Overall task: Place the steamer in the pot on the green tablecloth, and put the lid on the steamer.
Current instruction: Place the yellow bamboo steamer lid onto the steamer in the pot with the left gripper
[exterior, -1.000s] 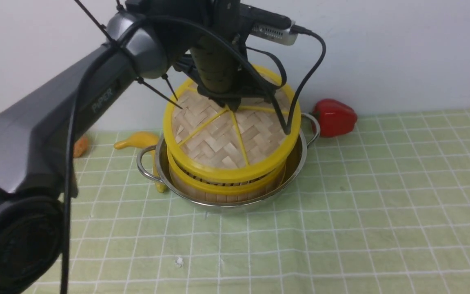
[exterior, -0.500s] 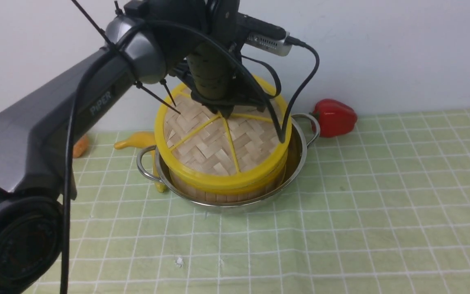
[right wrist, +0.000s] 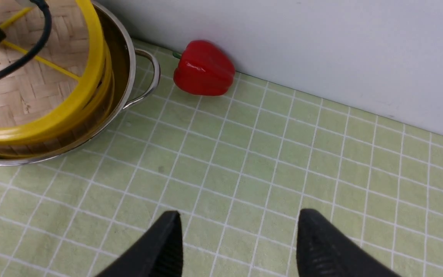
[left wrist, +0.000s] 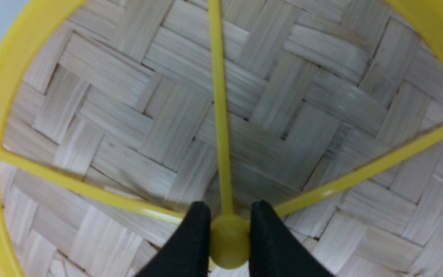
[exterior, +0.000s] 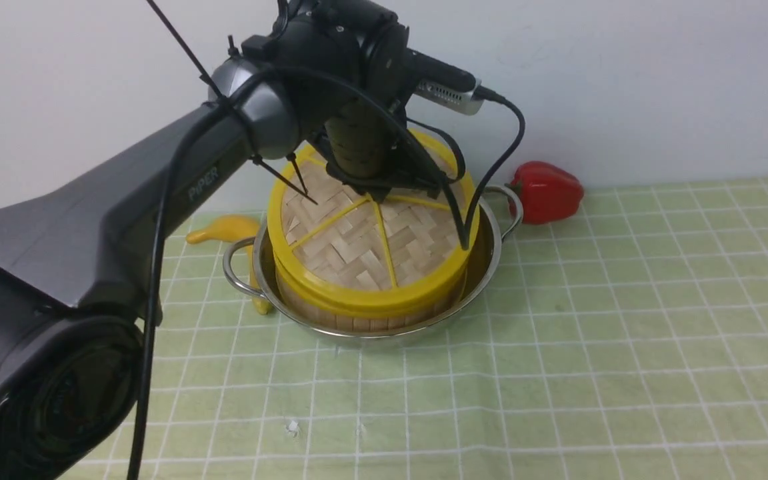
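The pot [exterior: 493, 261] stands on the green tablecloth [exterior: 591, 333] near the back wall. The steamer [exterior: 357, 321] sits inside it; only its lower wall shows. The lid [exterior: 364, 247] lies tilted on top of the steamer, its back edge raised. My left gripper [exterior: 377, 195] points down at the lid's centre and is shut on its yellow centre knob [left wrist: 229, 242], with woven lid [left wrist: 160, 115] filling the left wrist view. My right gripper [right wrist: 240, 214] is open and empty above bare cloth to the right of the pot [right wrist: 129, 57]; it is out of the front view.
A red bell pepper [exterior: 547, 191] lies by the wall just right of the pot's handle, also in the right wrist view [right wrist: 204, 69]. A yellow curved fruit [exterior: 224, 229] lies behind the pot's left handle. The white wall stands close behind.
The lid was tilted and raised above the steamer; my left gripper lowered it, shifting left then back right, and it is still tilted on the steamer.
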Robot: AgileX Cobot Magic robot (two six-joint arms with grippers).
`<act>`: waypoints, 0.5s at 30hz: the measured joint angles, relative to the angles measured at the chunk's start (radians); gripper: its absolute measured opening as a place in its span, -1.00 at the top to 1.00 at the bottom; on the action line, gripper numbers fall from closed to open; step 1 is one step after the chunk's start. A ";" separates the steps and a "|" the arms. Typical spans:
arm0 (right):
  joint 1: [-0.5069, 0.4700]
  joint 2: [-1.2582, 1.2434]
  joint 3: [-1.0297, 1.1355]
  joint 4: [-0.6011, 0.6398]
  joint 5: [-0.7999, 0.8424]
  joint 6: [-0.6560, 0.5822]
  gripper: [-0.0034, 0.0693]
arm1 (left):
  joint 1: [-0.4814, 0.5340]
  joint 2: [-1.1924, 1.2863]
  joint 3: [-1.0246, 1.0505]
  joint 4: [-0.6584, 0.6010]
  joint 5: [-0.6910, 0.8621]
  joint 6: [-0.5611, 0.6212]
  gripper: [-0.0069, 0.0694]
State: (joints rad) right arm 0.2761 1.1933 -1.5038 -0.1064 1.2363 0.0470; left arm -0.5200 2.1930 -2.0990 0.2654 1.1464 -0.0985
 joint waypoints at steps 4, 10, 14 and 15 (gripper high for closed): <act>0.000 0.000 0.000 0.000 0.000 0.000 -0.21 | 0.000 0.020 0.000 0.012 -0.001 0.000 0.51; 0.000 0.000 0.000 0.000 0.000 0.000 -0.21 | 0.000 0.049 0.000 0.070 -0.024 -0.010 0.51; 0.000 0.000 0.000 0.000 0.000 0.000 -0.21 | 0.000 0.050 0.000 0.080 -0.028 -0.016 0.51; 0.000 0.000 0.000 0.000 0.000 0.000 -0.21 | 0.000 0.050 0.000 0.083 -0.028 -0.016 0.51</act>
State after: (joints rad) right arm 0.2761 1.1933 -1.5038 -0.1064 1.2363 0.0470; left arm -0.5200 2.2434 -2.0990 0.3481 1.1188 -0.1141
